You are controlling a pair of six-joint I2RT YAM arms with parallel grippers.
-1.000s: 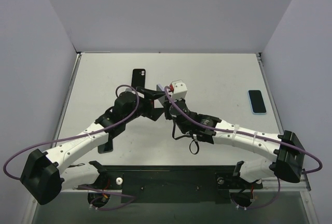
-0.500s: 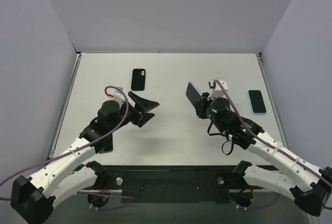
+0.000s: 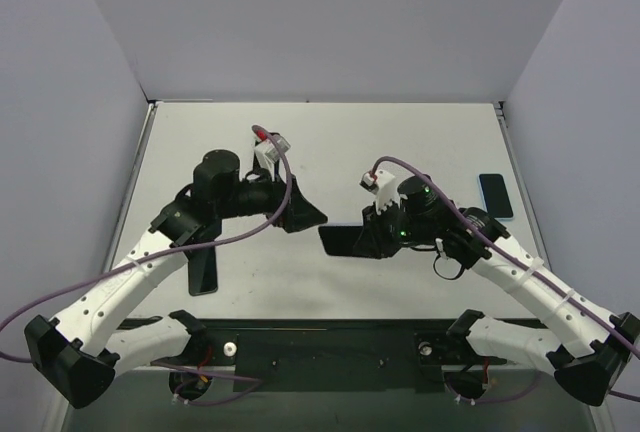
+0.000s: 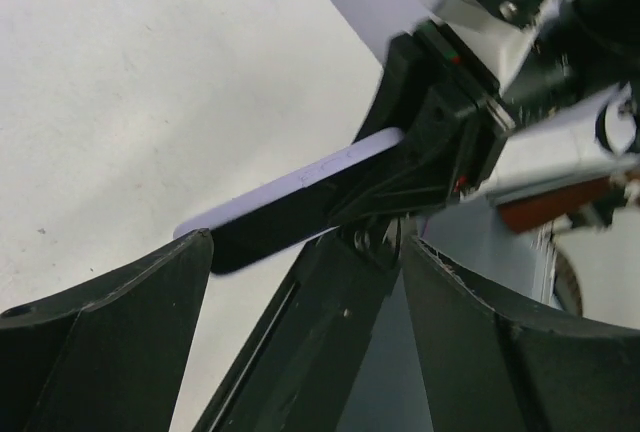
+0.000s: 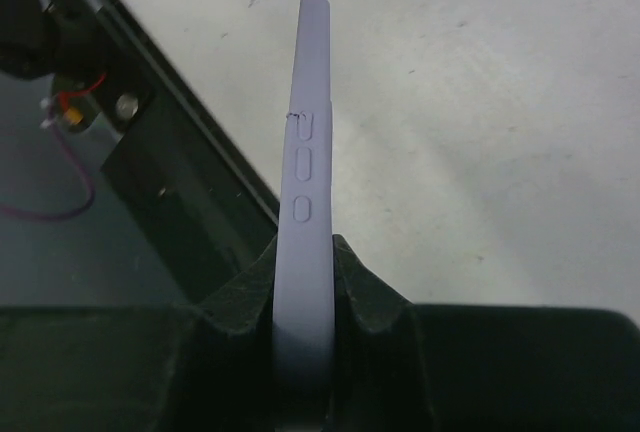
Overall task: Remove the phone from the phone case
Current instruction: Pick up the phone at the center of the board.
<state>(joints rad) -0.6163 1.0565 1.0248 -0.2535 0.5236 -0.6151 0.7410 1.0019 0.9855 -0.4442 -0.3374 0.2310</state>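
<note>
Jutting from right hand (image 5: pixel 305 257): phone case (image 5: pixel 312 102)

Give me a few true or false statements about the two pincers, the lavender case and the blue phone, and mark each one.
1. The right pincer is clamped on the lavender phone case. True.
2. The left pincer is shut on the same case. False: its jaws stand wide apart and hold nothing, with the case in front of them.
3. A blue phone lies on the table toward its right edge. True.
4. The lavender phone case lies flat on the table, free of both arms. False: the right pincer holds it by one end, edge-on in the right wrist view.
</note>
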